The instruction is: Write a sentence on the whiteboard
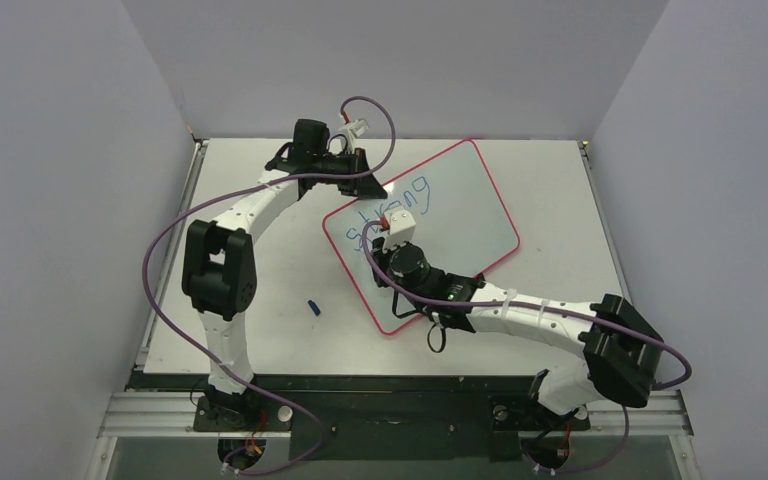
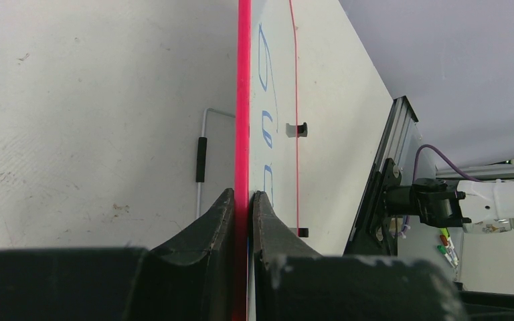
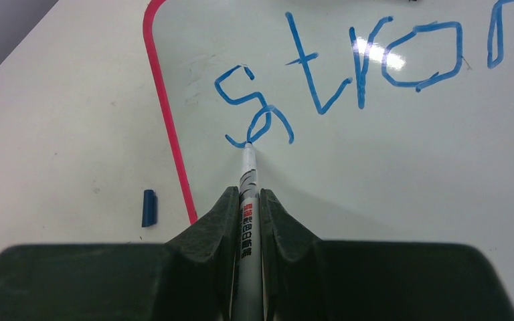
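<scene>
The whiteboard (image 1: 470, 215), pale with a red rim, lies at an angle on the table. Of the sentence (image 3: 375, 63), the blue word "strong" shows, with a small curved stroke (image 3: 271, 124) just below its first letters. My right gripper (image 3: 246, 195) is shut on a white marker (image 3: 247, 221), whose tip touches the board at the left end of that stroke. In the top view my right gripper (image 1: 388, 240) hangs over the board's near left part. My left gripper (image 2: 243, 197) is shut on the board's red rim (image 2: 243, 100), partway along its far edge.
A blue marker cap (image 1: 313, 307) lies on the table left of the board (image 3: 148, 207). A wire bar with a black sleeve (image 2: 201, 159) lies beside the board's rim. Small black clips (image 2: 297, 129) sit on the board's edge. Purple-grey walls close in the table.
</scene>
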### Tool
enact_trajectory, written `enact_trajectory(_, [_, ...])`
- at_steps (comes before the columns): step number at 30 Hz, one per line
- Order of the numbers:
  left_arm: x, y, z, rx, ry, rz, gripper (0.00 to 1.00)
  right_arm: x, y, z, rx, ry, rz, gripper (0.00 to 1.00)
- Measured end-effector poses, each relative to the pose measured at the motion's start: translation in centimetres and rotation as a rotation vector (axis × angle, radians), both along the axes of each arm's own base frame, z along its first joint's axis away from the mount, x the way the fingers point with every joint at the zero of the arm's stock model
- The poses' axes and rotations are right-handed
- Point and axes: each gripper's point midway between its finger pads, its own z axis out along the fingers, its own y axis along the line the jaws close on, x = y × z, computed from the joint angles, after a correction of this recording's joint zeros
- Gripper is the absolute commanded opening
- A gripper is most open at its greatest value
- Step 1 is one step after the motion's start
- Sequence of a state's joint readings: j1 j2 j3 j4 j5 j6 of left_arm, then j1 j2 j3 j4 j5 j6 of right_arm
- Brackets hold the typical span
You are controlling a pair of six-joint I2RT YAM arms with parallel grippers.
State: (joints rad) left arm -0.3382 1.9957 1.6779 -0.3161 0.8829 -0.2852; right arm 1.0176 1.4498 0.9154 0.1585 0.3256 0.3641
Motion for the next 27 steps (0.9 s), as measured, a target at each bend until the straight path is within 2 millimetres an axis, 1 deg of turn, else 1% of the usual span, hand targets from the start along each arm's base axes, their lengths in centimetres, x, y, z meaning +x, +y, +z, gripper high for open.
enact_trajectory(5, [0.0, 0.0, 0.0, 0.000, -0.001, 0.000, 0.00, -0.7, -0.9, -0.7, -0.001, 0.011, -0.009, 0.00])
enact_trajectory(11, [0.0, 0.0, 0.0, 0.000, -0.001, 0.000, 0.00, -0.7, -1.8, -1.2, -0.016, 0.012, -0.034, 0.00])
enact_trajectory(20, [0.0, 0.0, 0.0, 0.000, -0.001, 0.000, 0.00, -1.0, -2.6, -1.7, -0.032, 0.017, -0.051, 0.00])
enact_trajectory(23, [0.0, 0.0, 0.0, 0.000, -0.001, 0.000, 0.00, -1.4, -2.6, -2.0, -0.045, 0.018, -0.049, 0.00])
enact_trajectory(27, [0.0, 0.0, 0.0, 0.000, -0.001, 0.000, 0.00, -2.3, -2.1, -2.3, -0.062, 0.023, -0.024, 0.00])
